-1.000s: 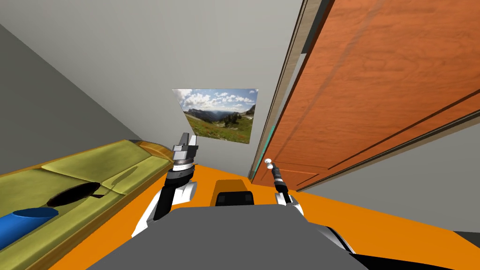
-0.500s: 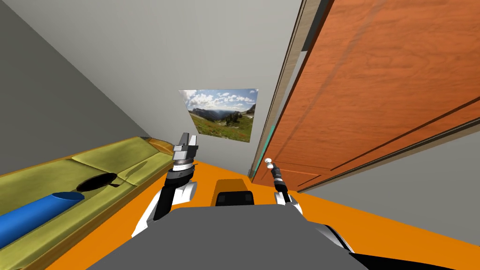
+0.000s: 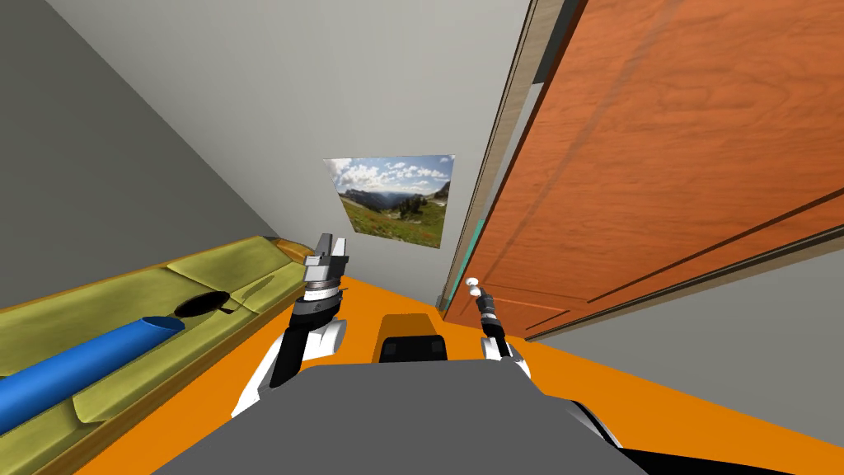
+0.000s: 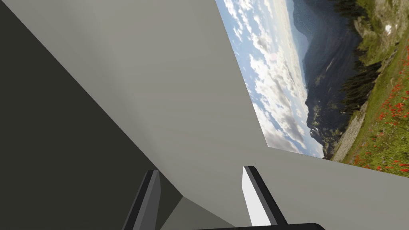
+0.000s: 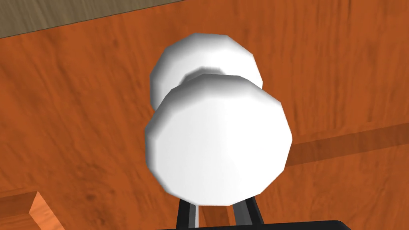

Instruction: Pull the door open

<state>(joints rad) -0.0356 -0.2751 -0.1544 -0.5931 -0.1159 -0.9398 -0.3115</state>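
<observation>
The left claw (image 3: 330, 242) hangs with its 2 fingers apart, facing the far wall. At the right, the right claw (image 3: 475, 294) is clamped on the white knob (image 5: 217, 139). The knob's stem sticks straight out of the reddish wood door (image 3: 659, 165) toward the claw.

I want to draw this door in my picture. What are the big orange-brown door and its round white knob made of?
The door looks like wood: it is reddish-brown with darker grain streaks and a smooth, dull finish. The knob is plain white and smooth, with flat facets around its edge. It might be plastic or painted metal, but its look does not settle which.
</observation>
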